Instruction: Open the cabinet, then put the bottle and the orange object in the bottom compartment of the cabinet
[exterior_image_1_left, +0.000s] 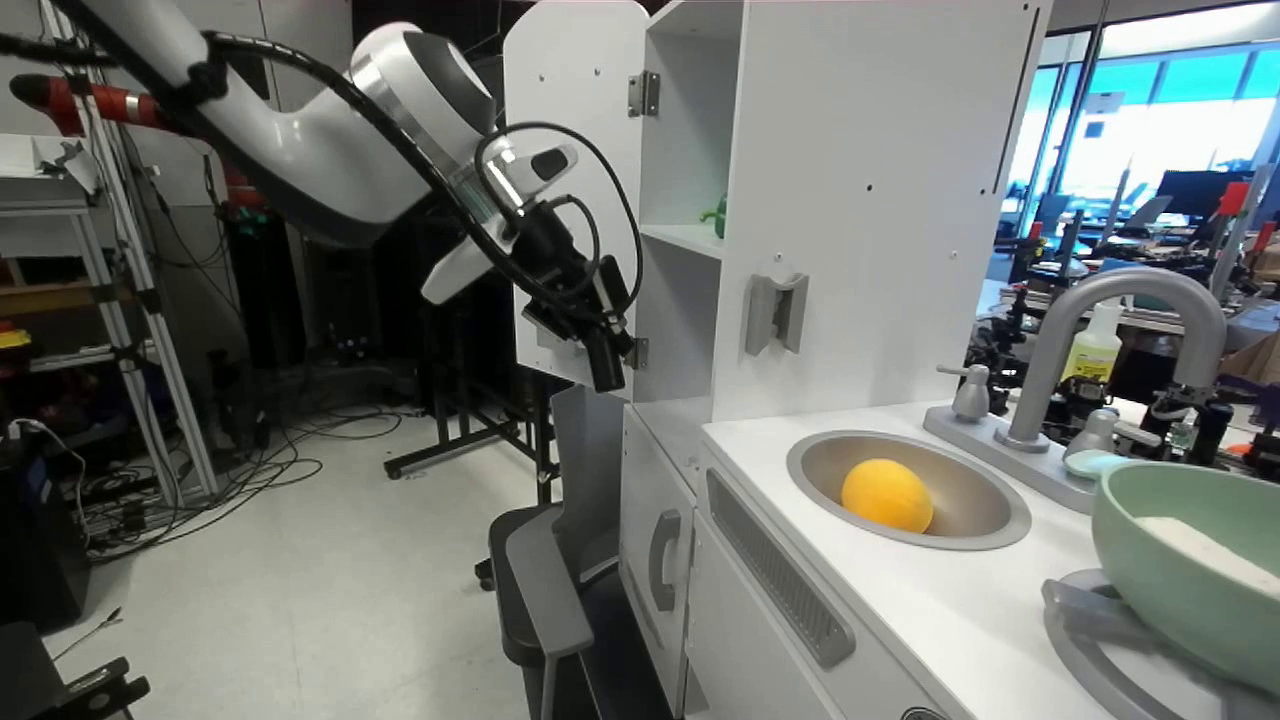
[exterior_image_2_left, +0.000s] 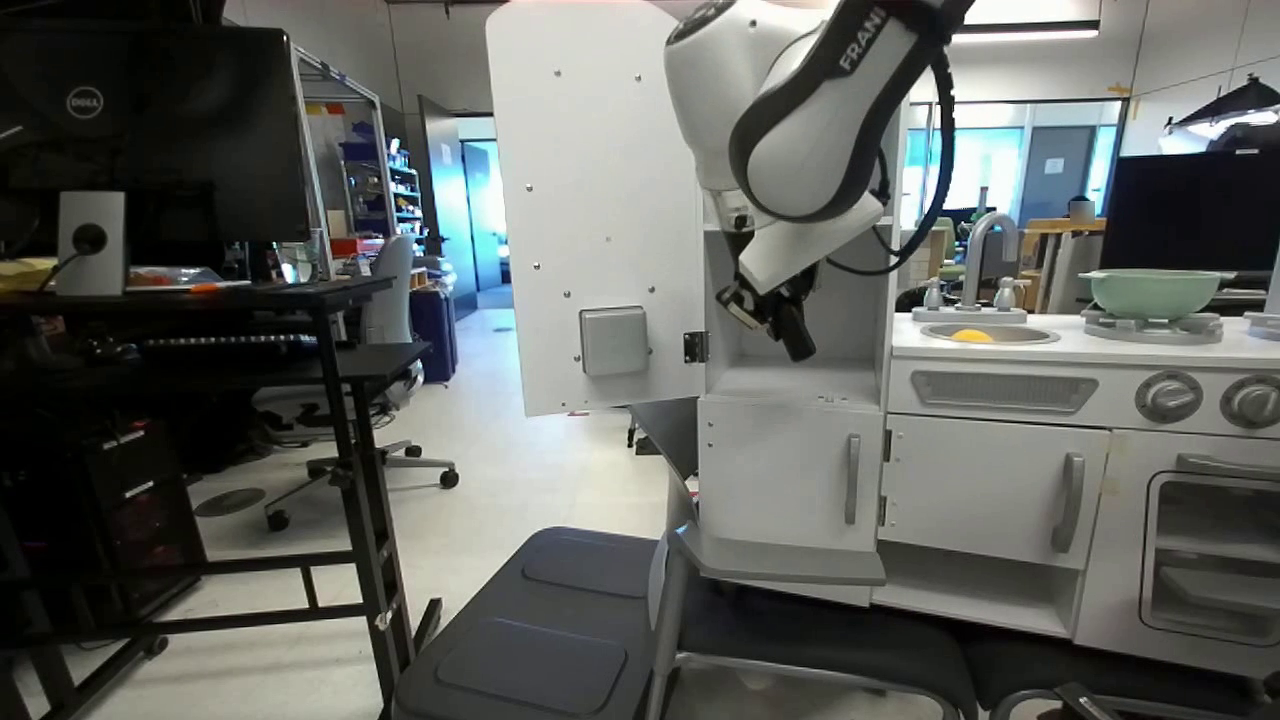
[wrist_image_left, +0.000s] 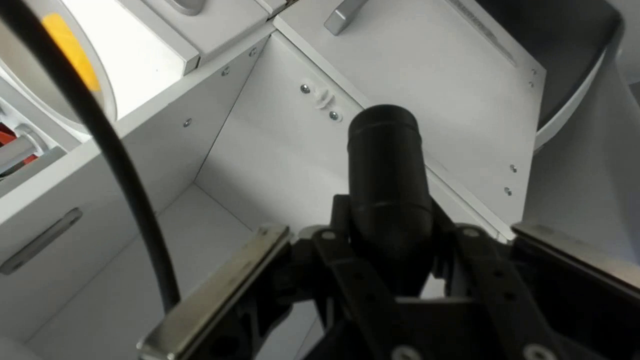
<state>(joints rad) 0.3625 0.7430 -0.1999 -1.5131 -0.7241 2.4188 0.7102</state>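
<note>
The white cabinet's tall door (exterior_image_2_left: 605, 200) stands open in both exterior views. My gripper (exterior_image_1_left: 602, 310) is shut on a black bottle (exterior_image_1_left: 604, 360), which tilts downward at the front of the bottom compartment (exterior_image_1_left: 680, 310). In the wrist view the bottle (wrist_image_left: 387, 160) sits between the fingers (wrist_image_left: 387, 220), over the floor (wrist_image_left: 285, 150) of the compartment. I cannot tell whether its tip is inside. In an exterior view the bottle (exterior_image_2_left: 794, 328) hangs above the compartment floor (exterior_image_2_left: 800, 378). The orange object (exterior_image_1_left: 887, 496) lies in the sink and shows partly in the wrist view (wrist_image_left: 72, 50).
A shelf (exterior_image_1_left: 685, 238) with a small green item (exterior_image_1_left: 718, 216) lies above the compartment. The cabinet's side wall (exterior_image_1_left: 840, 220) stands between the compartment and the sink (exterior_image_1_left: 970, 505). A faucet (exterior_image_1_left: 1120, 300) and a green bowl (exterior_image_1_left: 1180, 570) stand beyond. A grey chair (exterior_image_1_left: 550, 580) stands below.
</note>
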